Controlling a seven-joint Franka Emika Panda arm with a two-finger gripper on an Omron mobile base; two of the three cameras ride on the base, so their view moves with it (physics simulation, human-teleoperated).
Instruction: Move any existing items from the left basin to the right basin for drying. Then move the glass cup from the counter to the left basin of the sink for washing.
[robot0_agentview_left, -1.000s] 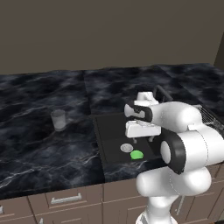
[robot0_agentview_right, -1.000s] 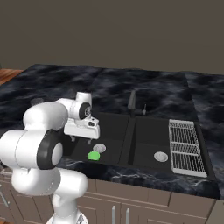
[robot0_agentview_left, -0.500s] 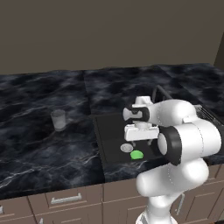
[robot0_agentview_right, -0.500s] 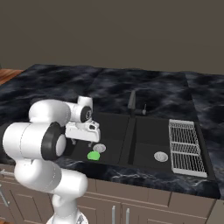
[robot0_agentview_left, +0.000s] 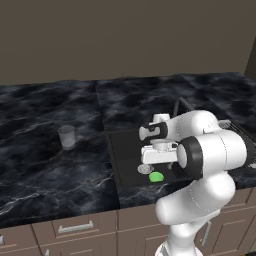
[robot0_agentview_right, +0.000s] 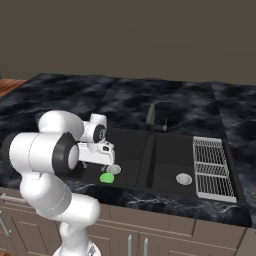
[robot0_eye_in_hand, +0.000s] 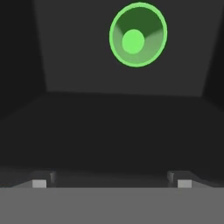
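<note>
Glossy black marble bench (robot0_agentview_left: 45, 170): clear glass cup (robot0_agentview_left: 66, 137) untouched. Bright green hollow bowl (robot0_agentview_right: 106, 177) in left basin (robot0_agentview_right: 127, 150) beside silver drain. Jaws parted wide, empty, above bowl. Both moves pending.

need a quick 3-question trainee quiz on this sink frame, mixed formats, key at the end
1. True or false: the glass cup already stands in the left basin.
2. Which basin borders the wire rack? A) the one holding the green item B) the right basin C) neither
3. Fill in: in the hand view the gripper has its two fingertips wide apart, so it is ____, with the green item ahead of it and not between them.

Key: 1. false, it stands on the counter, off to the side of the sink. 2. B. 3. open.
</note>
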